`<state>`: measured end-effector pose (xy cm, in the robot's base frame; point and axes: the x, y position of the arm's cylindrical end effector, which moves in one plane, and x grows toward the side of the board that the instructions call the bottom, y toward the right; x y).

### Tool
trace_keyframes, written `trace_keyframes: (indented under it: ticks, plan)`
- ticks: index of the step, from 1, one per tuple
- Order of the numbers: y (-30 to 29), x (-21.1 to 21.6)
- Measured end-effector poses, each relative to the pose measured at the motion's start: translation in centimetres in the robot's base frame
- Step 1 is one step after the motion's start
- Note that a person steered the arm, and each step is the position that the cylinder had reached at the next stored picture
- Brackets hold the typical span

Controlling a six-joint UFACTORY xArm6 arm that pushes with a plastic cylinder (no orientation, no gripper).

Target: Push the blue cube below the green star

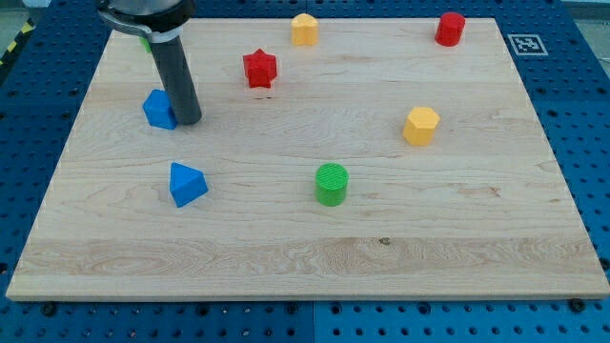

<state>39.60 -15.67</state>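
Note:
The blue cube (157,110) sits at the board's upper left. My tip (189,122) stands right against the cube's right side, apparently touching it. Only a small sliver of a green block (144,40), probably the green star, shows above the cube near the board's top edge. The arm's dark body hides the rest of it, so its shape cannot be made out.
A blue triangular block (187,184) lies below the cube. A red star (258,69), a yellow block (304,30) and a red cylinder (450,29) sit along the top. A yellow hexagon (420,126) sits at the right and a green cylinder (332,184) near the middle.

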Motion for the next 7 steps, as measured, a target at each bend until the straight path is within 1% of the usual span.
trace_keyframes:
  ticks: [2, 7]
  plan:
    - [-0.1, -1.6]
    - [-3.2, -1.8]
